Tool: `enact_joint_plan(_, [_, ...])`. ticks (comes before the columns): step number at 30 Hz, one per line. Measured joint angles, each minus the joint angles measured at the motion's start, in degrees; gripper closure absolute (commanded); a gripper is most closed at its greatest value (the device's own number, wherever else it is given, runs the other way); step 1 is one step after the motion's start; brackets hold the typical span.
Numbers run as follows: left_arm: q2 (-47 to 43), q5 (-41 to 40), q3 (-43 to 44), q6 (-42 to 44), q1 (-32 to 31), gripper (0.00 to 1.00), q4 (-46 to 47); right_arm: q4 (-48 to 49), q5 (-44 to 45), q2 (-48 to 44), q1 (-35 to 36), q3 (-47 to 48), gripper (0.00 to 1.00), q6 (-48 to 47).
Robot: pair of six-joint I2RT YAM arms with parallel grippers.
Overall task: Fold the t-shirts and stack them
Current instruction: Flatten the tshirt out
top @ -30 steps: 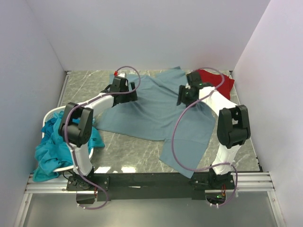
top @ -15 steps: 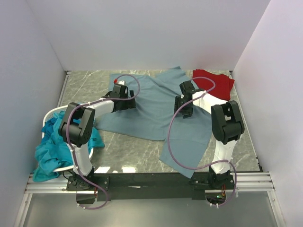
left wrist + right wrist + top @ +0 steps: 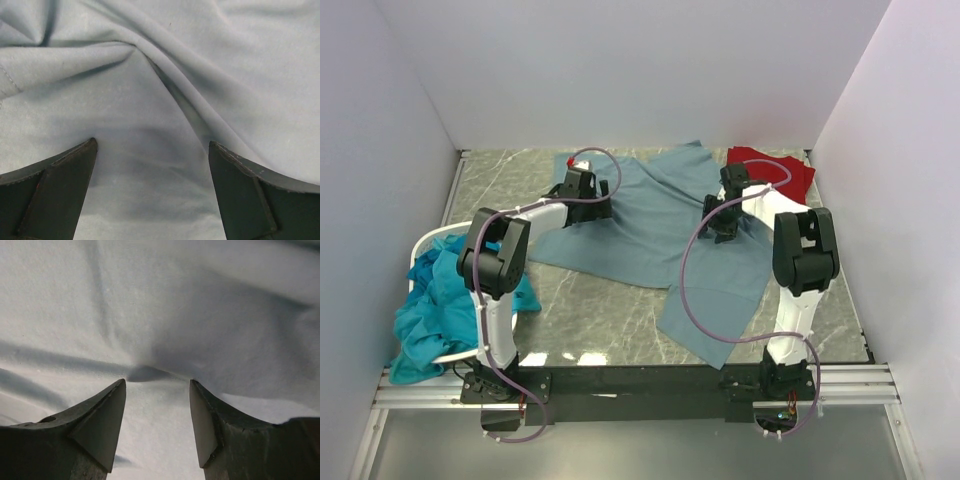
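Blue-grey t-shirt [image 3: 650,225] lies rumpled across the middle and back of the tabletop [image 3: 590,310]. Left hand [image 3: 152,150] is low over its left part, fingers wide apart, with a ridge of folds running between them and nothing gripped. Right hand [image 3: 157,385] is on the right part, fingers less far apart, a little pucker of cloth right between the tips. Red shirt [image 3: 775,170] sits back right.

Marble table [image 3: 590,310]; grey shirt [image 3: 650,220], red shirt [image 3: 792,170], basket [image 3: 428,238]
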Motion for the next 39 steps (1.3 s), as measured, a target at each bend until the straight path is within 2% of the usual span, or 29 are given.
enact_joint_plan(12, [6.1,1.4,8.7,0.0,-0.6,0.01,-0.5,-3.9,0.2,4.8,-3.6,7.5,0.40,-1.0])
enact_joint_plan(19, [6.4,1.3,9.4,0.2,-0.9,0.01,-0.5,-4.2,0.7,5.0,-4.0,8.2,0.40,-1.2])
enact_joint_plan(22, [3.3,0.2,5.2,0.3,-1.2,0.00,0.5,-3.6,0.7,4.4,-4.0,8.0,0.40,-1.4])
enact_joint_plan(25, [-3.5,-2.3,-1.7,0.0,-1.5,0.01,0.8,-2.1,0.5,2.0,-4.0,6.5,0.40,-1.6])
enact_joint_plan(31, [-19.5,-12.7,-11.3,-1.7,-1.9,0.01,1.6,1.9,-0.7,-5.4,-4.1,3.9,0.40,-1.6])
enact_joint_plan(35, [-24.2,-18.3,-16.9,-3.7,-1.8,0.08,2.5,4.3,-1.8,-8.6,-4.1,2.4,0.40,-1.6])
enact_joint_plan(39, [-24.3,-20.0,-22.8,-5.9,-0.2,0.16,1.2,6.0,-2.4,-11.4,-4.1,-0.2,0.40,-1.6])
